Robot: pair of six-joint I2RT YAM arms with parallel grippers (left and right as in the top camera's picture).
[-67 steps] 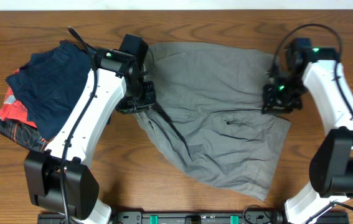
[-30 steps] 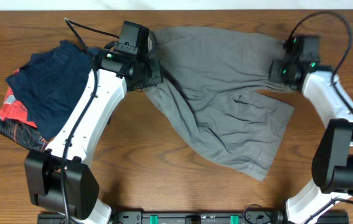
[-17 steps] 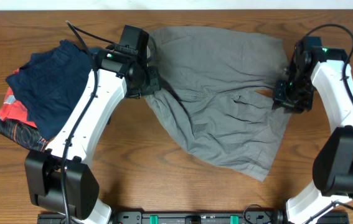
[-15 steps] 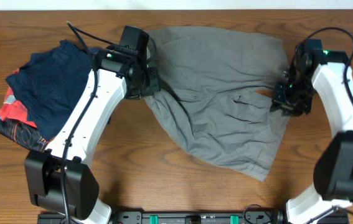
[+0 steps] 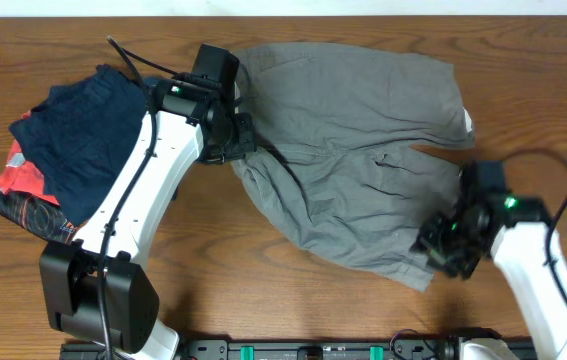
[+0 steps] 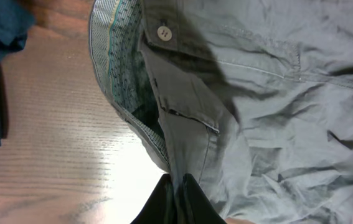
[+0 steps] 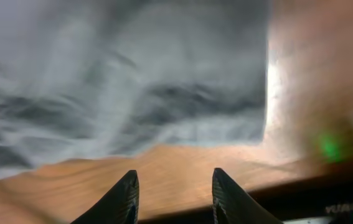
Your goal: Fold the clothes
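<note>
The grey shorts [image 5: 353, 150] lie spread on the wooden table, waistband to the left, legs toward the front right. My left gripper [image 5: 233, 150] is shut on the waistband edge. In the left wrist view its fingers [image 6: 179, 199] pinch the grey fabric [image 6: 257, 112] below the button and the patterned lining [image 6: 117, 68]. My right gripper [image 5: 438, 245] is open and empty, just off the front right leg hem. In the blurred right wrist view its fingers [image 7: 173, 193] sit over bare wood with the shorts' hem [image 7: 132, 93] ahead.
A navy folded garment [image 5: 78, 135] lies on a red-and-black patterned garment [image 5: 23, 190] at the left of the table [image 5: 263, 290]. The table's far edge runs along the top of the overhead view.
My right gripper has let go of the shorts' right side and swung down to the front right leg hem. The left gripper has stayed on the waistband.
</note>
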